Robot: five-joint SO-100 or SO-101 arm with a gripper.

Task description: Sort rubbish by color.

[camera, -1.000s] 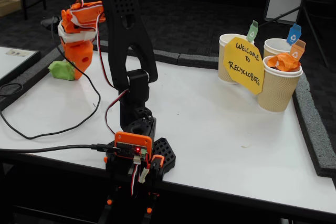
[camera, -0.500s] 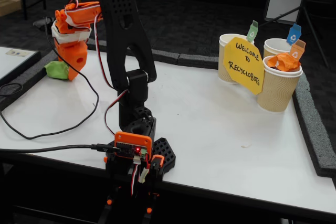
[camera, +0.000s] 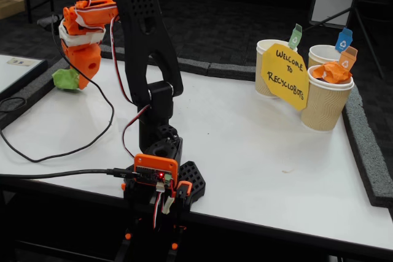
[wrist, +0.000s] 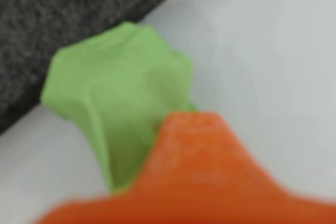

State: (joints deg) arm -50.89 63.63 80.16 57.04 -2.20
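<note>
White tabletop (camera: 258, 151) edged with grey foam, dark carpet beyond; from my remote station I record the lime green wad (camera: 65, 79) at the table's ten o'clock corner, against the foam border, with the gripper (camera: 78, 79) directly at it and one orange finger overlapping the wad's lower edge in the blurred wrist view (wrist: 121, 87). I cannot tell from either view whether the jaws are open or closed on it. At two o'clock stand three ribbed cups (camera: 324, 105) behind a yellow sign (camera: 285, 76), the nearest holding the orange wad (camera: 331, 72).
</note>
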